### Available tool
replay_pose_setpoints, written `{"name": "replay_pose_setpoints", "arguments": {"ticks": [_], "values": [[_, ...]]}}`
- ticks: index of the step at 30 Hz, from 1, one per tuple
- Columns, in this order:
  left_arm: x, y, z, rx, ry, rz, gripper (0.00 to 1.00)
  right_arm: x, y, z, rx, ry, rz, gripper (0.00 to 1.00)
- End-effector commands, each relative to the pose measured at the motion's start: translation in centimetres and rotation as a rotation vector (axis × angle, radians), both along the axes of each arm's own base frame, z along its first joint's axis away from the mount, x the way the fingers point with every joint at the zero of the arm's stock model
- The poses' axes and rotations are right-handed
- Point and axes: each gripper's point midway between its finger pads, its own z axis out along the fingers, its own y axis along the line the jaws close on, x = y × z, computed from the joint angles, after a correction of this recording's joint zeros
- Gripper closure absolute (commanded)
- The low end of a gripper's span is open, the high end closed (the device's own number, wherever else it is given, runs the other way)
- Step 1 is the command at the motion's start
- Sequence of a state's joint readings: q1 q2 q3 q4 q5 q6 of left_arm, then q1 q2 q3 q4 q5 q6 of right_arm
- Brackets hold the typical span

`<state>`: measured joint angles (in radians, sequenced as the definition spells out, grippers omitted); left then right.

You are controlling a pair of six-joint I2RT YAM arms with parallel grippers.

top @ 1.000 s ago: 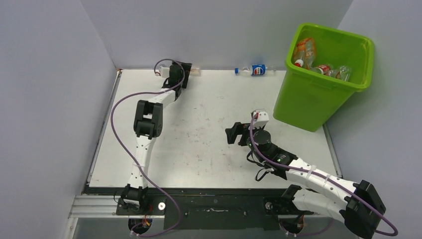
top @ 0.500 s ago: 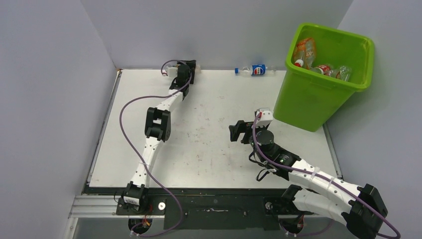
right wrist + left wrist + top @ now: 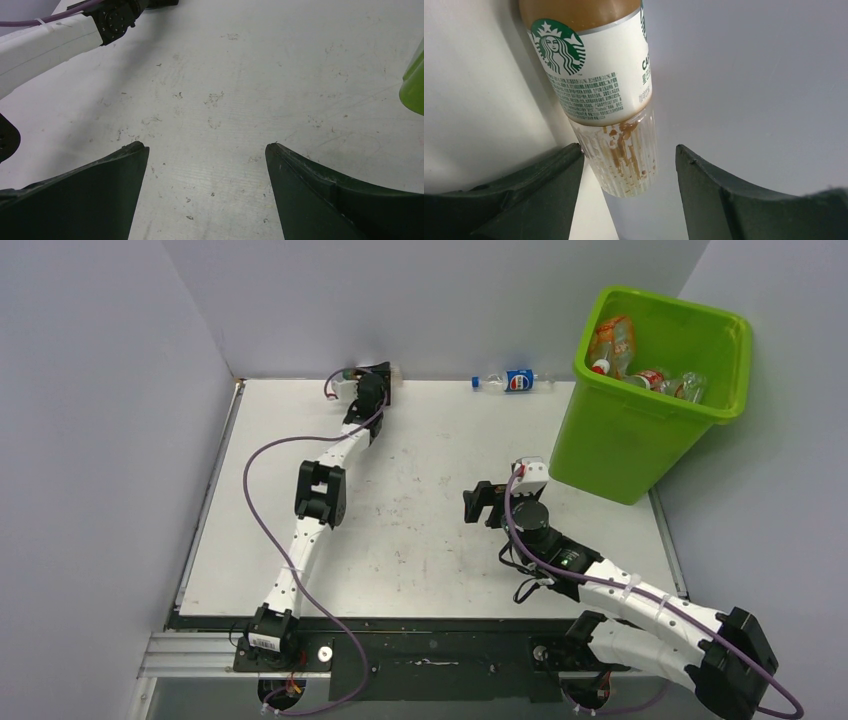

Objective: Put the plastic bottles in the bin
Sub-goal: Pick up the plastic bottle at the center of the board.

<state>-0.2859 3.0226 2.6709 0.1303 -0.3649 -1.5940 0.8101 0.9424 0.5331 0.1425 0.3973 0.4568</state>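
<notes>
A coffee bottle (image 3: 599,75) with a white label and brown residue lies against the back wall; in the top view only its pale end (image 3: 396,369) shows. My left gripper (image 3: 630,155) straddles its ribbed clear end. The left finger (image 3: 549,185) touches the bottle and the right finger stands a little apart. A clear bottle with a blue label (image 3: 515,381) lies at the back, left of the lime-green bin (image 3: 640,430). The bin holds several bottles (image 3: 650,378). My right gripper (image 3: 480,505) hovers open over bare table (image 3: 215,100) with nothing between its fingers.
Grey walls close in the table at the back and on both sides. The bin stands at the back right corner. The left arm (image 3: 320,490) stretches along the left half of the table (image 3: 420,540), trailing a purple cable.
The left arm has reached further toward the back wall and to the right, and its jaws have narrowed around the coffee bottle. The right gripper has shifted slightly right.
</notes>
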Motion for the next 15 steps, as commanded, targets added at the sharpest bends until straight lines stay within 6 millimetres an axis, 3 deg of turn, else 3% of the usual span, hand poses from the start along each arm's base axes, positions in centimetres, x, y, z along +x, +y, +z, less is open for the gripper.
{"name": "replay_pose_setpoints", "arguments": {"ticks": [1, 9, 15], "values": [[-0.4, 3.1, -6.8, 0.062, 0.128, 0.074, 0.35, 0.8, -0.5, 0.6, 0.008, -0.021, -0.038, 0.1], [-0.3, 3.6, -7.8, 0.048, 0.12, 0.066, 0.67, 1.5, -0.7, -0.2, 0.01, 0.004, -0.045, 0.1], [0.2, 3.8, -5.0, 0.046, 0.047, 0.052, 0.81, 1.9, -0.4, -0.6, 0.03, 0.019, -0.037, 0.1]]}}
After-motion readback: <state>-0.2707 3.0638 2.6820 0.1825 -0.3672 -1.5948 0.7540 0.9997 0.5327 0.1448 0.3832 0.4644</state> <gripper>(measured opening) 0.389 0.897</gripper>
